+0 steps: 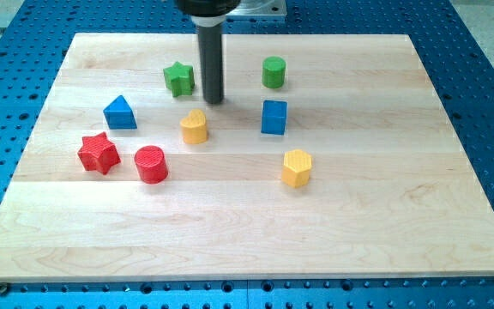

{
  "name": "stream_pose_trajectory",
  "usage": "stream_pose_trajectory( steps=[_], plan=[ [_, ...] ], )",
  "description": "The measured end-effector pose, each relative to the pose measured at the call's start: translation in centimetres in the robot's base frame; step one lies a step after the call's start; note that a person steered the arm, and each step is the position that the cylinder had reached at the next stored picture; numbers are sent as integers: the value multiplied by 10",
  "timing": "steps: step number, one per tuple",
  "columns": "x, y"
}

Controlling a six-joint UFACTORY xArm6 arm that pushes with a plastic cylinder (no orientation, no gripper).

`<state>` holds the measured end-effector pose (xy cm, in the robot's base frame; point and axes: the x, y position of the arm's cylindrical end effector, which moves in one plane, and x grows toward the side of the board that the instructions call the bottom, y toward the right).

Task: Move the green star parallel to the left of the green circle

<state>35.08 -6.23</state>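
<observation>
Risk sits mostly in how close our tip already is to the green star. We carry no claw, only a straight dark rod, so nothing opens, closes or grips here; contact is all we have. Our tip rests on the wooden board just beside the star's right flank, between the star and the green cylinder, which serves as the task's green circle.

We judge the star is already left of the green cylinder and sits only slightly lower in the view, so little correction seems needed. That is where trouble starts. From this side, any push would drive the star further toward the view's left, widening the gap. An off-centre shove against one of its points would likely spin it instead of sliding it straight, and it could slip round the rod.

Below our tip, near it, stands the yellow heart-shaped block; a sweep downward to get under the star might clip it. The blue triangular block lies toward the lower left of the star and could be struck if the star is pushed far that way. The blue cube, red star, red cylinder and yellow hexagon lie well apart from this work.
</observation>
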Motion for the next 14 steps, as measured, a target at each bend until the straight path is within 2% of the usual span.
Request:
stream_pose_trajectory(
  steps=[1,3,4,5,6,8,10,11,14],
  plan=[
    [40,-37],
    [51,-62],
    [38,-62],
    [1,-62],
    [-9,-80],
    [-8,-81],
    [-38,-55],
    [-40,-45],
    [-39,-57]
  ],
)
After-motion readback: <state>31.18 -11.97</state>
